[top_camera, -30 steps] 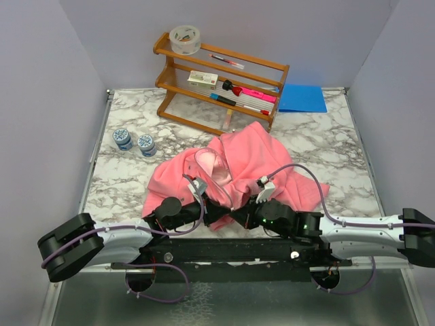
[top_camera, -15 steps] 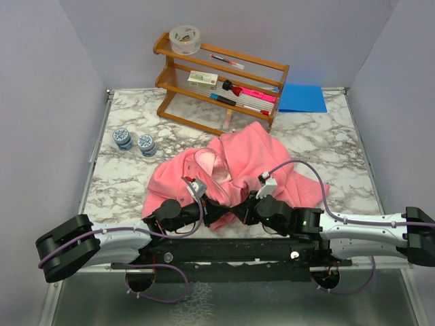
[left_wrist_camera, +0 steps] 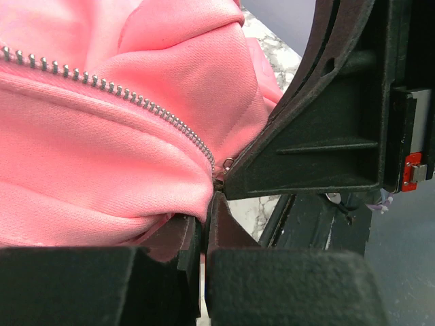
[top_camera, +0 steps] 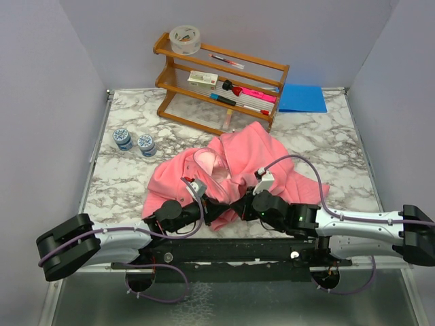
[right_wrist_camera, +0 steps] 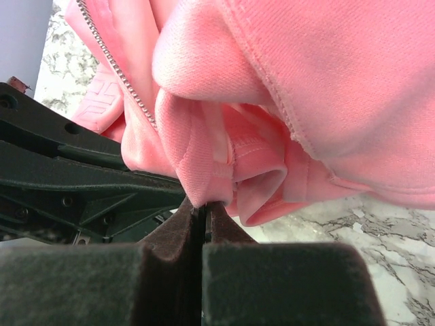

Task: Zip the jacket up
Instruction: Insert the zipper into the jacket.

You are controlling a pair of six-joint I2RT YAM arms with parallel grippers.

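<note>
Fixed camera above and behind the arm bases looks down across the whole marble surface toward the far wall. The wrist cameras sight along the left gripper and right gripper from very close, jacket fabric filling both; all three views share the jacket's near edge.

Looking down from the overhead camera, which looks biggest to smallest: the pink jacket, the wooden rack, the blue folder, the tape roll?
1. jacket, largest
2. rack, somewhat smaller
3. folder
4. tape roll, smallest

The last three sit farther from the camera, so they may look a bit smaller than they really are.
</note>
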